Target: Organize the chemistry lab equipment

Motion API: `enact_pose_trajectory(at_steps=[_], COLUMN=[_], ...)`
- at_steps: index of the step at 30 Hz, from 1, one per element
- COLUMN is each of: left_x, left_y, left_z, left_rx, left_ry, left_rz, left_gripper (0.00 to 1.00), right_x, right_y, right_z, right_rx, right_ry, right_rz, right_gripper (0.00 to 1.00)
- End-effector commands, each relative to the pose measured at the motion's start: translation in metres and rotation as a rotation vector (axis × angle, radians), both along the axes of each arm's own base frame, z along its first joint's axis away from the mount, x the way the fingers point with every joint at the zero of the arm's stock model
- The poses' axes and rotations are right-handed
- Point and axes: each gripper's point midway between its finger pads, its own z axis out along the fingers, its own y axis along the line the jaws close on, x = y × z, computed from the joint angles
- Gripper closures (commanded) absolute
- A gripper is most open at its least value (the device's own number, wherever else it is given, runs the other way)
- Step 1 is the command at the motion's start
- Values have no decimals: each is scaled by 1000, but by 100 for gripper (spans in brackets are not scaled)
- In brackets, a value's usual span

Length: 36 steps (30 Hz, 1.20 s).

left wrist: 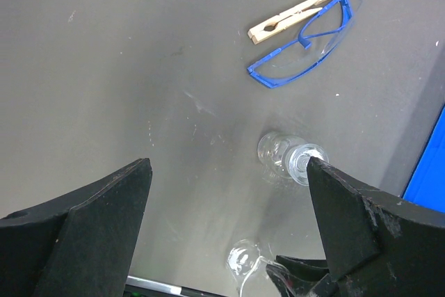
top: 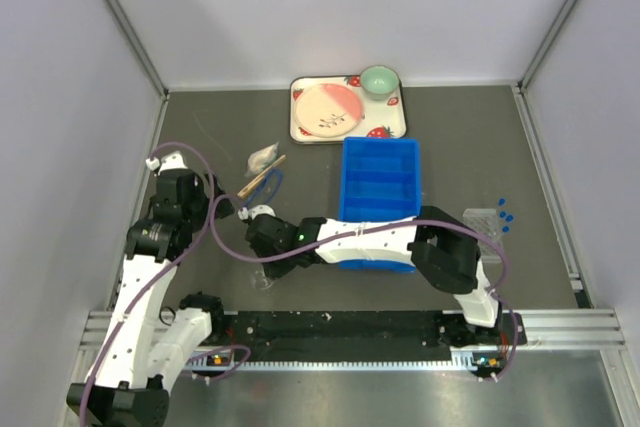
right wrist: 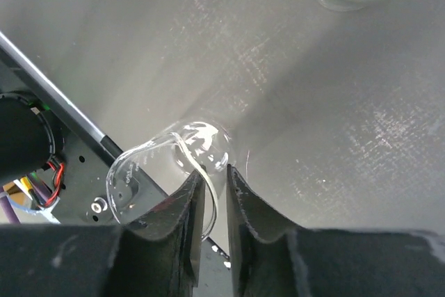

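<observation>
the right gripper (right wrist: 213, 175) is clenched on the thin wall of a small glass beaker (right wrist: 174, 154) standing upright at the table's near edge, so the pick-up is in hand. next, i judge, comes a gentle lift toward the blue bin (top: 380, 187). the left gripper (left wrist: 228, 165) hangs spread wide, empty. counted: two glass vessels, the other a flask (left wrist: 288, 158); one wooden clip (left wrist: 306, 12); one pair of blue goggles (left wrist: 306, 50); one tube rack (top: 481, 219).

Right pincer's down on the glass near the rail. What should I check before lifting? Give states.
1. Right pincer shut on beaker rim: ok.
2. Beaker upright: ok, standing on its base.
3. Grip firm enough to lift: cannot tell.
4. Left pincer open, away from beaker: ok.
5. Other glass apart from right pincer: ok.
6. Bin's visible sections empty: ok.
</observation>
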Motion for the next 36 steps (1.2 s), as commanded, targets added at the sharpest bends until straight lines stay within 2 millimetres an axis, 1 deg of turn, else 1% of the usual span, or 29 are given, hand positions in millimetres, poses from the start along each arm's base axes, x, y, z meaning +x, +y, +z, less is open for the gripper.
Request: enact_pose_trajectory(at_steps=[1,3,7,8,10,11,13,14,15,17,18,20,21,23,24,25,26,27,28,29,30,31,32,33,35,36], left_x=[4,3,3,3,3,3,3,3,3,3,3,3,4,4,4,5,5,4,5,4,5,4,4,4,4,4], left_y=[-3,-3,-2,-2,-3,-4,-3,-4,-4,-4,-4,-5,-6,-7,-8,-9,-10,-11,-12,-13,-15,-16,-16,-17,-20,-21], left_z=[8,7,8,9,10,10,11,10,10,8,8,7,7,5,5,4,2,2,2,0,0,-1,0,1,2,3], left_rx=[-14,-13,-11,-10,-15,-18,-18,-18,-19,-18,-15,-14,-16,-22,-26,-28,-28,-35,-36,-36,-43,-35,-32,-36,-40,-45], left_ry=[-48,-46,-50,-52,-57,-55,-61,-59,-59,-59,-58,-58,-60,-55,-56,-58,-53,-52,-53,-52,-54,-52,-54,-59,-68,-74], left_rz=[-12,-15,-13,-12,-15,-15,-16,-18,-21,-24,-28,-31,-36,-45,-48,-52,-55,-64,-69,-75,-89,-104,-113,-113,-136,-142], left_gripper=[1,1,1,1,1,1,1,1,1,1,1,1,1,1,1,1,1,1,1,1,2,2,2,2,2,2], right_x=[-3,-2,3,4,7,7,9,9,11,12,12,14,15,18,21,23,24,29,30,36,38,40,46,47,52,56], right_y=[12,14,7,6,2,-2,-9,-15,-21,-32,-40,-52,-64,-77,-89,-100,-109,-119,-133,-143,-155,-164,-176,-187,-202,-212], right_z=[0,1,11,20,31,44,55,70,74,88,104,120,134,147,150,162,166,164,171,172,162,162,166,157,155,146], right_rx=[-2,-4,-13,0,3,18,19,39,33,39,63,78,86,88,69,84,74,54,57,53,24,24,35,12,13,-13], right_ry=[-20,-21,-59,-68,-89,-99,-119,-129,-145,-160,-180,-203,-226,-252,-275,-290,-304,-321,-321,-322,-320,-314,-314,-313,-307,-302], right_rz=[18,17,8,5,2,-3,-11,-16,-24,-40,-50,-66,-84,-106,-126,-149,-163,-192,-218,-249,-267,-292,-328,-344,-383,-406], right_gripper=[89,100,100,100,100,100,100,100,100,100,100,100,100,100,100,100,100,100,100,100,100,100,100,100,100,100])
